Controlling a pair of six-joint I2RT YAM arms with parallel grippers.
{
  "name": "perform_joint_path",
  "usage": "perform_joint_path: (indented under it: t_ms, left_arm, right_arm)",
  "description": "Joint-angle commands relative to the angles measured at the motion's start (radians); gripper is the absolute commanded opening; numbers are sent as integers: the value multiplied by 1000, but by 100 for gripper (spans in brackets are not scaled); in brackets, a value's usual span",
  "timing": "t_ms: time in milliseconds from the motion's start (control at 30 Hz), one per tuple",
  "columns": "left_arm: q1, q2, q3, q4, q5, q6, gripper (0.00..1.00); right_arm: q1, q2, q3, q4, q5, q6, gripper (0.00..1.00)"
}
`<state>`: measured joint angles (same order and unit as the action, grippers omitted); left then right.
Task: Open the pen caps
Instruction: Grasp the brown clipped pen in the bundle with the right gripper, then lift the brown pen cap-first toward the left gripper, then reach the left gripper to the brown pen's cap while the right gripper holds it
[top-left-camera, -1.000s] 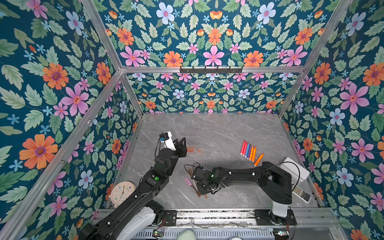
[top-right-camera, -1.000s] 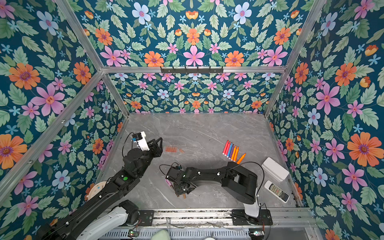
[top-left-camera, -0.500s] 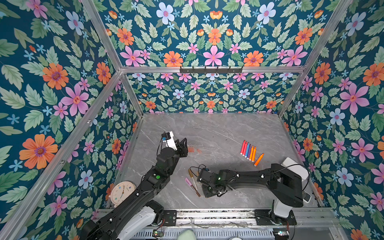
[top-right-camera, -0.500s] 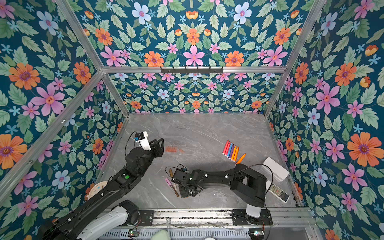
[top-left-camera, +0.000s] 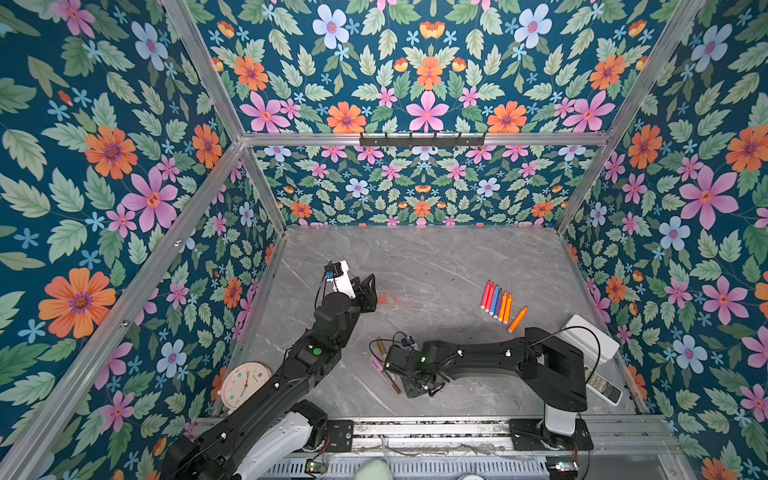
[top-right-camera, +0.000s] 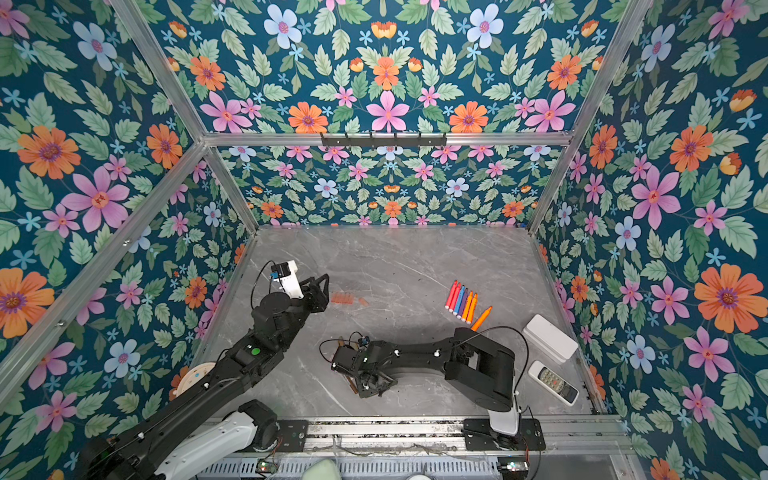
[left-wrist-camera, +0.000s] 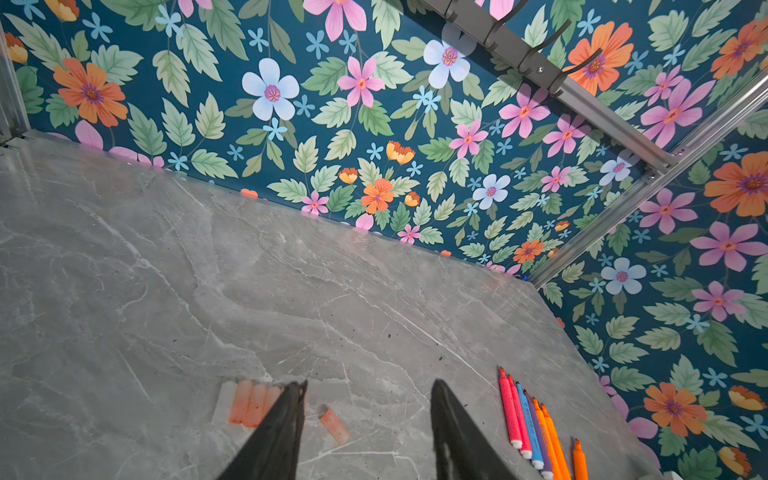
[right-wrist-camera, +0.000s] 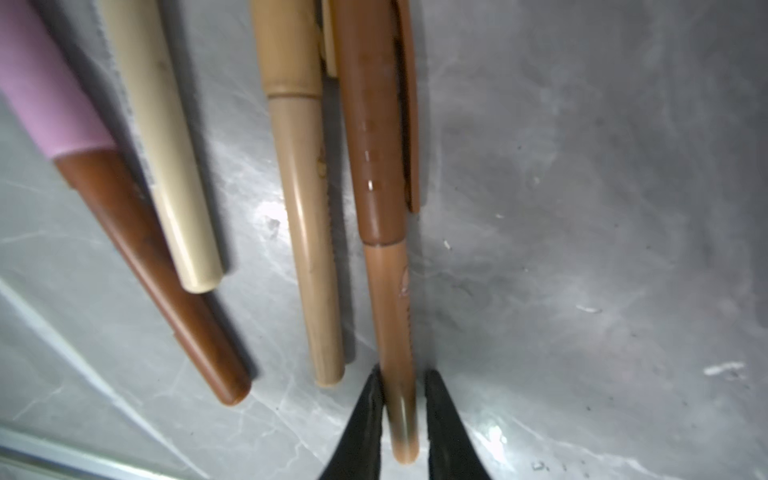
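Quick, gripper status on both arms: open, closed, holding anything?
Left gripper: open, holding nothing.
Right gripper: closed on the barrel end of the brown pen.

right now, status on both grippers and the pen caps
Left gripper open, empty, high above the table, short of some small orange-pink pieces. Right gripper shut on light brown plastic pen barrel; its darker brown plastic cap still on. Beige capped pen lies close beside.

Floral walls (top-left-camera: 124, 166), grey marble tabletop (top-left-camera: 415, 257).
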<state>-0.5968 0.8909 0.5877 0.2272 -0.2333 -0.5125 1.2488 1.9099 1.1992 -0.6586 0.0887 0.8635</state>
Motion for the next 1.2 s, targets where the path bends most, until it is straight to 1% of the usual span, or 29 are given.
perform_joint_path:
  t_ms: [0,67,100,200,267,300,367,433,500,533,600,667,767,867,967,1033,1167]
  left_arm:
    - [1,-9,11,5,-14,25,51]
    - [1,-3,17,-2,-11,28,53]
    - [2,3,21,0,2,29,54]
    - [1,73,58,6,117,40,56]
    - [2,160,115,-19,224,43,59]
    - [0,212,144,-21,299,42,61]
    - [2,321,194,3,494,28,64]
    - [0,444,244,54,691,-27,64]
    - [-5,536,273,119,804,-109,64]
    - [-9,578,277,158,833,-152,64]
    - [-16,633,275,245,873,-223,64]
    - [-28,681,274,336,919,-291,64]
    - [-52,735,288,393,958,-352,62]
    - [-78,776,325,338,981,-344,58]
    - [-107,796,340,301,992,-319,57]
    - [-120,801,342,290,995,-313,56]
    - [-135,802,340,287,991,-310,56]
  right_arm:
    - [-2,42,-19,-24,27,9,17]
    - [-7,23,-36,-15,35,7,4]
    - [-14,1,-48,-21,46,5,0]
    - [-50,-108,-122,5,53,-27,0]
    - [-88,-219,-200,51,32,-61,0]
    - [-110,-300,-246,86,9,-90,0]
    - [-159,-446,-338,142,-40,-133,0]
    - [-231,-587,-422,187,-121,-165,0]
    - [-273,-708,-482,218,-185,-188,0]
    - [-284,-763,-503,223,-201,-194,0]
    - [-314,-831,-522,202,-227,-196,0]
    - [-331,-871,-530,174,-229,-196,0]
    - [-347,-907,-527,141,-213,-198,0]
    - [-384,-942,-520,109,-204,-198,0]
    - [-445,-963,-517,106,-241,-215,0]
    - [-472,-968,-503,96,-245,-233,0]
    - [-488,-955,-465,87,-243,-261,0]
